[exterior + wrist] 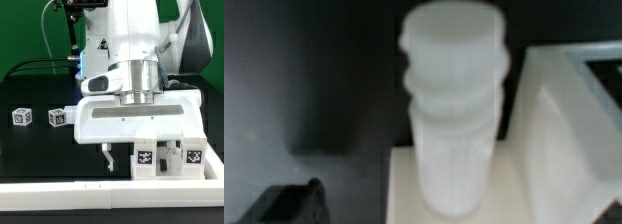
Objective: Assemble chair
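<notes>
Exterior view: set off the arm, across the table (40, 90) from it, slightly above the black top, facing the arm (135, 40) head-on; near enough to crop the upper links. Wrist view: mounted on the wrist, aimed down past it, very close, blurred, mostly filled by a ribbed white post (452, 100). Shared: white chair parts (165, 150) under the wrist; exact match to the post not resolvable.

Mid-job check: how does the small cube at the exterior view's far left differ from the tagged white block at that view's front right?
The small cube stands on open black table; the white block is one upright of a U-shaped piece with a second tagged upright. The cube looks smaller and the block taller, though the block is nearer the camera. Both are white with black-and-white tags.
</notes>
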Motion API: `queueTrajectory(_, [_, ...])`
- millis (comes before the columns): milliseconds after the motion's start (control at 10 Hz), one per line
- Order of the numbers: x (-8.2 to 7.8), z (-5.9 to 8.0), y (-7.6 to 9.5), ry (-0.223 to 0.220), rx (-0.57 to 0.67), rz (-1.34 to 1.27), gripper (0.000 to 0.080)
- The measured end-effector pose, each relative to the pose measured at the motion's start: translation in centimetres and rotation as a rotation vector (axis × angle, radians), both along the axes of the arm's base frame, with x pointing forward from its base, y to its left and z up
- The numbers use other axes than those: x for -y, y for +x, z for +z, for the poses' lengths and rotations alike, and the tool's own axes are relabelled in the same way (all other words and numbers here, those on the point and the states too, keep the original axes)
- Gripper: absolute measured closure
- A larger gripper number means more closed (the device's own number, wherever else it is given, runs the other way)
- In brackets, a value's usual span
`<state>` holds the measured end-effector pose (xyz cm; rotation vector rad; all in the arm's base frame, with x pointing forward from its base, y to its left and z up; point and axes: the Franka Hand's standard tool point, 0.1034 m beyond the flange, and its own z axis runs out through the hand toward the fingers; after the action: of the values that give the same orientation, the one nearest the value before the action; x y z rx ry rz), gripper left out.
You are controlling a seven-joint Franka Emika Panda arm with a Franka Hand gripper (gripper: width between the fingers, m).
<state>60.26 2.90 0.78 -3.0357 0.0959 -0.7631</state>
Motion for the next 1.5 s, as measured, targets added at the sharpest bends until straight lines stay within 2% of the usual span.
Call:
queueTrajectory(200, [-0.3,0.1,0.1,0.000,-0.004,0.007,0.0151])
queueTrajectory(400, [-0.2,0.1,0.1,0.000,-0.004,0.007,0.0391])
queueTrajectory(500, [-0.2,0.0,0.1,0.000,-0.004,0.006,0.0391])
queueTrajectory(600, [-0.2,0.0,0.1,0.000,-0.004,0.006,0.0591])
queueTrajectory(700, [-0.2,0.0,0.1,0.000,-0.004,0.006,0.0718])
queueTrajectory(800, [-0.2,0.0,0.1,0.000,-0.004,0.006,0.0718])
queueTrajectory(900, [-0.2,0.0,0.1,0.000,-0.004,0.006,0.0771])
queueTrajectory(1300, [0.0,0.2,0.1,-0.003,-0.005,0.010,0.0771])
queueTrajectory(1500, [1.7,2.8,-0.6,0.010,-0.042,0.002,0.0771])
